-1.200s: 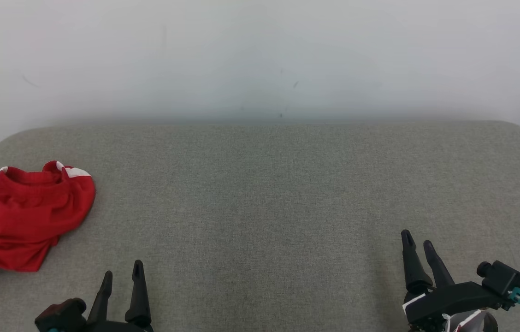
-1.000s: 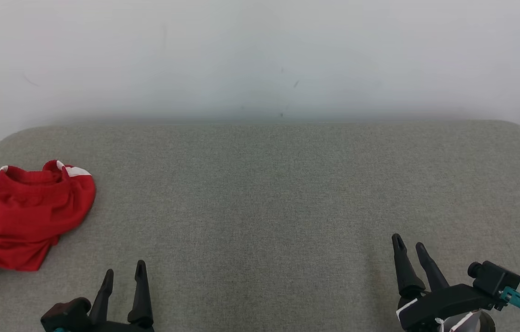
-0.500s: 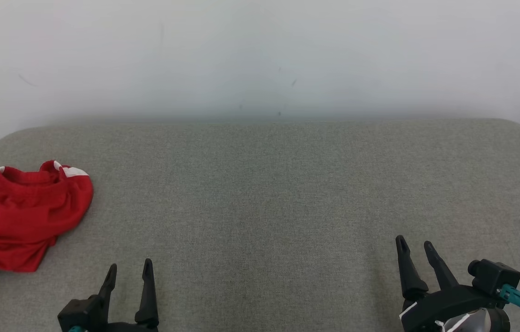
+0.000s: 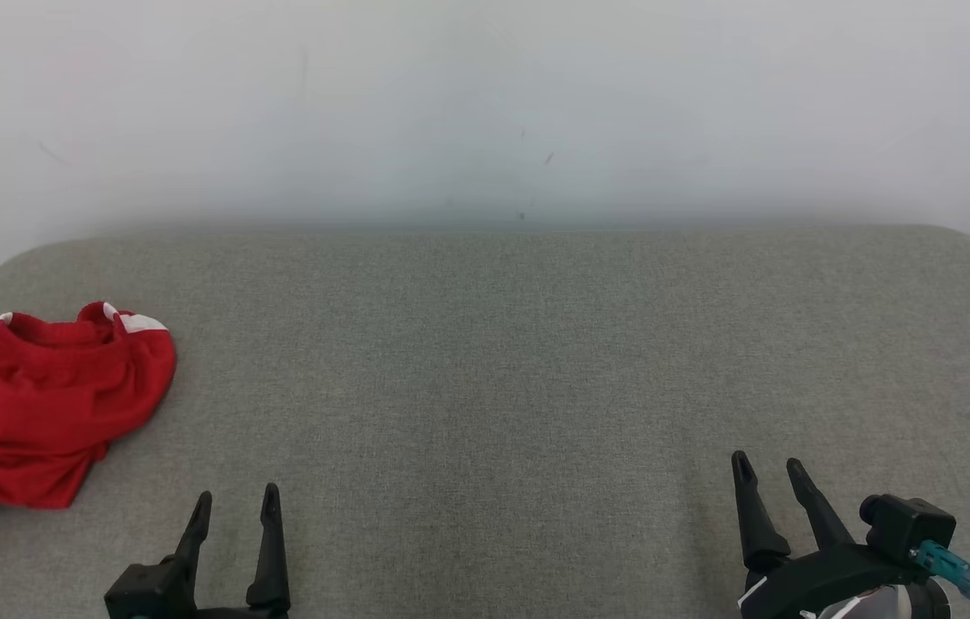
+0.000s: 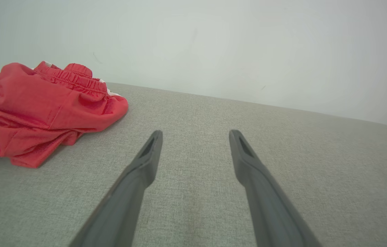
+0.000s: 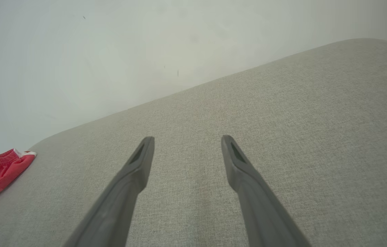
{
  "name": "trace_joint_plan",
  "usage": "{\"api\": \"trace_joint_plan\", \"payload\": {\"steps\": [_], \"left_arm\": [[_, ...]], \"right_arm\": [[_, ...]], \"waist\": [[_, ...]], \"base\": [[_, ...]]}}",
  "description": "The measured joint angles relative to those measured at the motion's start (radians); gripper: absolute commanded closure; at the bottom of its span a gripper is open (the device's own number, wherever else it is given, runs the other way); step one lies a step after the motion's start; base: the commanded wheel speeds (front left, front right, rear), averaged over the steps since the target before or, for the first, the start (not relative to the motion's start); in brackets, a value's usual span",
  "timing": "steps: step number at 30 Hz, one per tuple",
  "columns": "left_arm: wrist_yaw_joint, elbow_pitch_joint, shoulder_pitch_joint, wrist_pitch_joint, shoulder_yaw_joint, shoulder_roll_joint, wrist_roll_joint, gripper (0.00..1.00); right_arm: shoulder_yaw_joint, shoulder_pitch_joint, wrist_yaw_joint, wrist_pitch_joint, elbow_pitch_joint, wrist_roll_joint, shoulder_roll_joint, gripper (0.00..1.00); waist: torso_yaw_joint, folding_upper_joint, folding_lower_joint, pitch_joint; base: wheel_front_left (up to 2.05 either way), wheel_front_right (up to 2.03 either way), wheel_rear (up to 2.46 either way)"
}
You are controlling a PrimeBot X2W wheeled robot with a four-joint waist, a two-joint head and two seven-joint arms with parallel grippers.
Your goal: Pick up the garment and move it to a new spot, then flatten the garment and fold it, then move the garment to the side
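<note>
Two hands, fingers spread and empty, left hand (image 4: 237, 494) near crumpled red garment (image 4: 38, 413), right hand (image 4: 767, 460) well apart

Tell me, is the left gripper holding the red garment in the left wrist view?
No, the left gripper is open and empty over the grey cushion, and the red garment lies apart at that view's left.

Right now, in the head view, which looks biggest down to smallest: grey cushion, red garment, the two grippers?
grey cushion
red garment
right gripper and left gripper: both cropped, the right one bigger
</note>
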Motion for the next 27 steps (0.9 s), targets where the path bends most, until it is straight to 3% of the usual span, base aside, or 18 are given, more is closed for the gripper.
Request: {"api": "trace_joint_plan", "payload": {"steps": [27], "left_arm": [[-0.025,0.033,0.003,-0.046,0.036,-0.020,0.152,0.00]], "right_arm": [[0.040,-0.008,0.000,-0.043,0.030,-0.165,-0.002,0.00]], "waist": [[-0.002,0.0000,0.0000,-0.017]], "base": [[0.00,0.00,0.00]]}}
